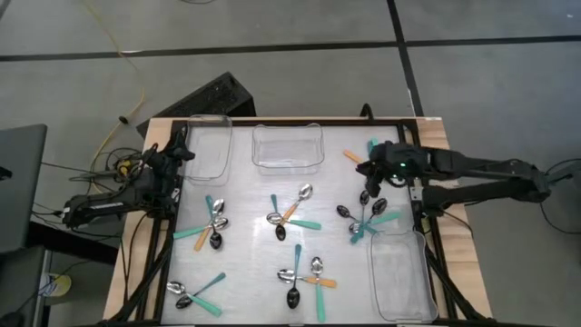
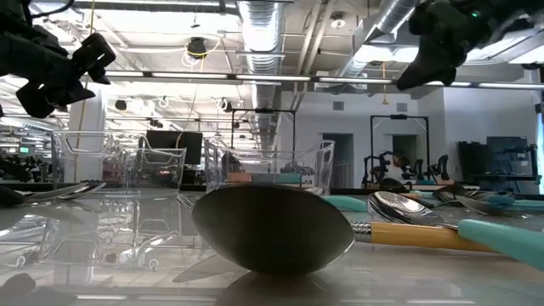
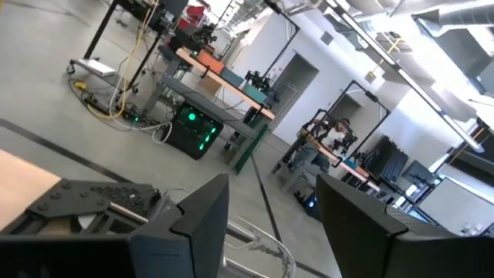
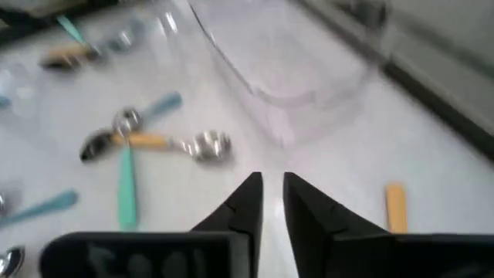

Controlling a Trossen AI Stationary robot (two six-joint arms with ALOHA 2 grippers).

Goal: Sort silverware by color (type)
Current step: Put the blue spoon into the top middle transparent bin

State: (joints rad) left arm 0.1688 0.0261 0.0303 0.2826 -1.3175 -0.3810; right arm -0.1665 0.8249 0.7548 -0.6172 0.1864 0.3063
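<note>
Silverware lies in loose clusters on the white table: spoons with teal and orange handles at the left (image 1: 214,227), in the middle (image 1: 290,216), at the right (image 1: 368,218) and along the front (image 1: 304,277). My right gripper (image 1: 371,191) hangs above the right cluster. Its fingers (image 4: 309,212) are parted by a narrow gap with nothing between them. An orange handle (image 4: 396,207) lies just beside them, and a crossed group of spoons (image 4: 154,143) lies farther off. My left gripper (image 1: 182,145) waits open at the back left, by a clear bin.
Three clear bins stand on the table: back left (image 1: 207,150), back middle (image 1: 288,150) and front right (image 1: 399,272). An orange-handled spoon (image 1: 352,156) and a teal one (image 1: 372,145) lie at the back right. Low down, a large spoon bowl (image 2: 272,229) fills the foreground.
</note>
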